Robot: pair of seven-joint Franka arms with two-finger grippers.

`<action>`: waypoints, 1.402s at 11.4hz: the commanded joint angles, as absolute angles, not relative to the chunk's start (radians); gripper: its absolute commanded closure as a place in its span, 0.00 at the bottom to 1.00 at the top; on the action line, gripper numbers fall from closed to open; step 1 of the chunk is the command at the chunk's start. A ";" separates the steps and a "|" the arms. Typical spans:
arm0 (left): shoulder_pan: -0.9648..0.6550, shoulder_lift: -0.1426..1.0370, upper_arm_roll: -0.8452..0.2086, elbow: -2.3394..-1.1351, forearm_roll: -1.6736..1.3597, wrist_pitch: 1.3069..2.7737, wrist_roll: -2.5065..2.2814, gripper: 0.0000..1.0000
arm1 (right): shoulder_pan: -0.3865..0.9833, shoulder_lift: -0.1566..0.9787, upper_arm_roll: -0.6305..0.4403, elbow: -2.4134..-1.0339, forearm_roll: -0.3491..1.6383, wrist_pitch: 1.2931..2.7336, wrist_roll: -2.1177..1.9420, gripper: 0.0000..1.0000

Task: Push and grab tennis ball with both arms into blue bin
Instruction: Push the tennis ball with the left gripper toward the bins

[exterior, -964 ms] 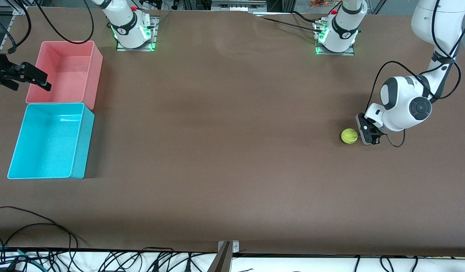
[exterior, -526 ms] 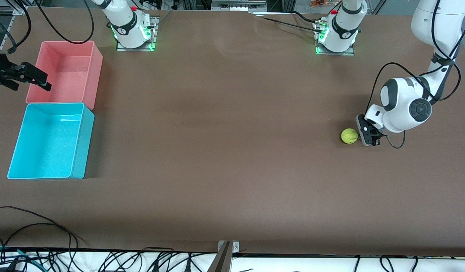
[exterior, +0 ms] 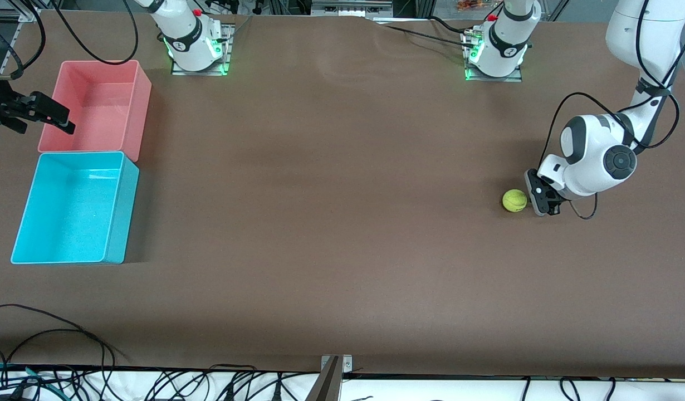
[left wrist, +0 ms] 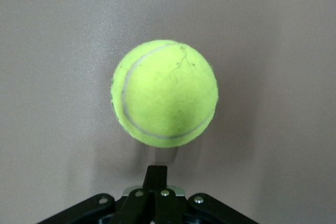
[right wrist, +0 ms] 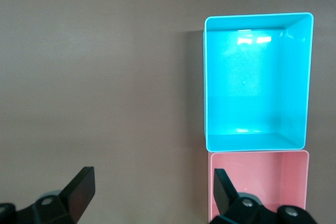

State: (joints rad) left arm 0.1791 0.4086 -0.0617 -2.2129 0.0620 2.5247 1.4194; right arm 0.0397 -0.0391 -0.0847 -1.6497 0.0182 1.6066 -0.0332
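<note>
Left hand, fingers pinched together, sits low beside the ball: push squarely through its centre toward the blue bin. Right hand, spread wide, waits over the pink bin.

I think I work in a robot lab: my two arm bases are bolted to a big brown table, with cables lying along its edge.

The table holds 1 tennis ball, 1 blue bin, 1 pink bin; 2 arms reach over it.
</note>
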 commanded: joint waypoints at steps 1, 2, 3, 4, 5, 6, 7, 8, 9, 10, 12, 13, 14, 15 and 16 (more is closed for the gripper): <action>0.158 0.403 -0.061 -2.201 0.038 2.526 1.422 1.00 | 0.037 -0.035 -0.086 -1.628 0.025 1.586 -0.028 0.00; 0.153 0.410 -0.061 -2.201 0.035 2.526 1.422 1.00 | 0.037 -0.035 -0.086 -1.628 0.025 1.585 -0.029 0.00; 0.149 0.405 -0.060 -2.201 0.035 2.526 1.422 1.00 | 0.037 -0.035 -0.086 -1.626 0.025 1.586 -0.028 0.00; 0.150 0.405 -0.060 -2.201 0.035 2.526 1.422 1.00 | 0.037 -0.035 -0.087 -1.626 0.025 1.588 -0.029 0.00; 0.150 0.405 -0.061 -2.201 0.037 2.526 1.424 1.00 | 0.037 -0.035 -0.087 -1.626 0.025 1.586 -0.029 0.00; 0.150 0.405 -0.060 -2.201 0.037 2.526 1.424 1.00 | 0.035 -0.035 -0.087 -1.626 0.025 1.589 -0.029 0.00; 0.153 0.405 -0.060 -2.201 0.038 2.526 1.427 1.00 | 0.035 -0.035 -0.087 -1.625 0.025 1.595 -0.029 0.00; 0.158 0.406 -0.060 -2.201 0.038 2.526 1.433 1.00 | 0.035 -0.035 -0.087 -1.626 0.025 1.594 -0.028 0.00; 0.158 0.408 -0.060 -2.201 0.038 2.526 1.433 1.00 | 0.037 -0.035 -0.087 -1.625 0.025 1.597 -0.028 0.00; 0.158 0.413 -0.060 -2.201 0.038 2.528 1.433 1.00 | 0.037 -0.035 -0.087 -1.626 0.025 1.589 -0.029 0.00; 0.160 0.419 -0.060 -2.203 0.040 2.578 1.431 1.00 | 0.035 -0.035 -0.087 -1.625 0.025 1.598 -0.028 0.00; 0.158 0.422 -0.060 -2.203 0.038 2.580 1.424 1.00 | 0.035 -0.035 -0.086 -1.626 0.025 1.597 -0.028 0.00; 0.146 0.420 -0.060 -2.201 0.037 2.580 1.408 1.00 | 0.035 -0.035 -0.086 -1.626 0.025 1.591 -0.028 0.00; 0.132 0.419 -0.061 -2.201 0.038 2.580 1.358 1.00 | 0.038 -0.035 -0.083 -1.626 0.025 1.589 -0.026 0.00; 0.108 0.425 -0.069 -2.201 0.040 2.580 1.289 1.00 | 0.040 -0.035 -0.081 -1.626 0.025 1.592 -0.023 0.00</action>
